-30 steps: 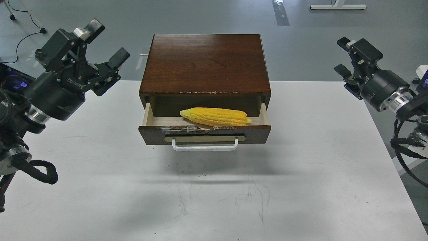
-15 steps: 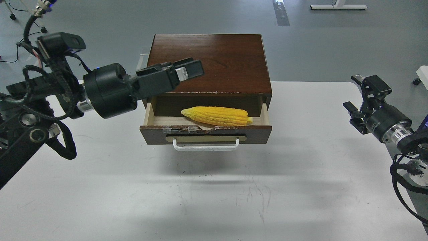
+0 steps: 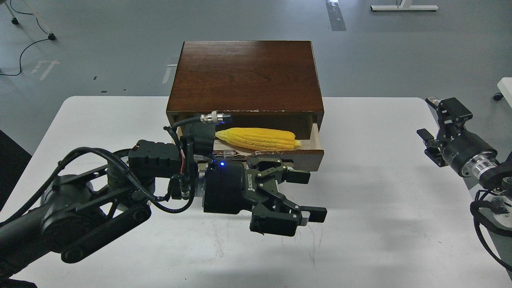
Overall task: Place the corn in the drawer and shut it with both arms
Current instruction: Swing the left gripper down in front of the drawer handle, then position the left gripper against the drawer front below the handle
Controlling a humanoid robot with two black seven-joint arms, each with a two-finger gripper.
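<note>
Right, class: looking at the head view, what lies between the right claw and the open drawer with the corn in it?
Only bare white table. In the head view, nothing sits between the right claw and the drawer holding the corn.

Corn (image 3: 256, 139) lying lengthwise in my open drawer (image 3: 308, 154), tip pointing left; dark-brown front, pale wood inside.

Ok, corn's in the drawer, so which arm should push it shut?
Left. The left gripper hangs open right in front of the drawer, by its front panel, with the corn already inside. The right gripper sits far off at the table's right edge.
</note>
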